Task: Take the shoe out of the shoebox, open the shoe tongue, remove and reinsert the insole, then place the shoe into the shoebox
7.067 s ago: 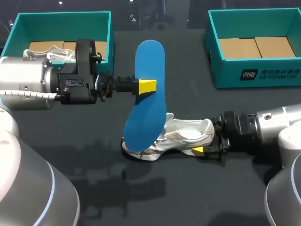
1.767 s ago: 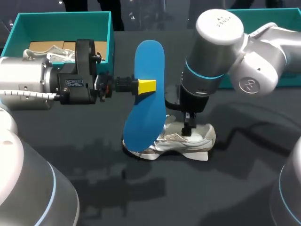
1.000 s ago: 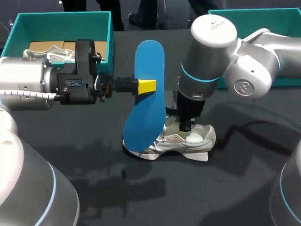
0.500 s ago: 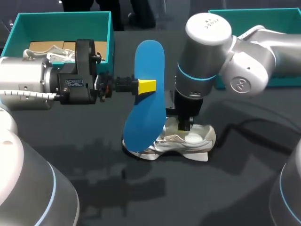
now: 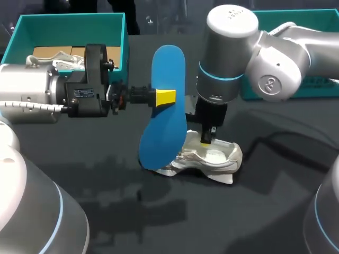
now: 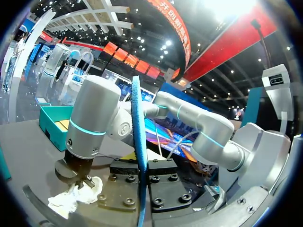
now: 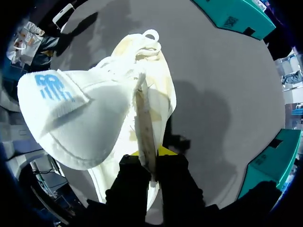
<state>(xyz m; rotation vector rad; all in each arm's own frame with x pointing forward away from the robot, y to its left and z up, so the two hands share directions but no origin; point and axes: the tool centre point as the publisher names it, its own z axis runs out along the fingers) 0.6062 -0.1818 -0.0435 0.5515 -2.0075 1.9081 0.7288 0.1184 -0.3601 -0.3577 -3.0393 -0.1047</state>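
The white shoe (image 5: 209, 159) stands on its sole on the dark table, its tongue (image 7: 61, 109) folded out. From above, my right gripper (image 5: 205, 138) points down into its opening. In the right wrist view that right gripper (image 7: 148, 153) is shut on the thin edge of the shoe (image 7: 156, 94) upper beside the tongue. My left gripper (image 5: 165, 97) is shut on the blue insole (image 5: 168, 119) and holds it upright, its lower end in front of the shoe's toe. The left wrist view shows the insole (image 6: 137, 132) edge-on between the fingers of my left gripper (image 6: 140, 189), with the shoe (image 6: 75, 196) beyond.
A teal shoebox (image 5: 69, 18) stands at the back left with a second white shoe (image 5: 63, 61) inside. Another teal box (image 5: 324, 87) sits at the back right, partly hidden by my right arm (image 5: 249, 58). Bare table lies in front of the shoe.
My right gripper has closed on the shoe's upper edge and risen a little. The shoe has shifted, its toe drawn further behind the insole. The left arm and insole have kept still.
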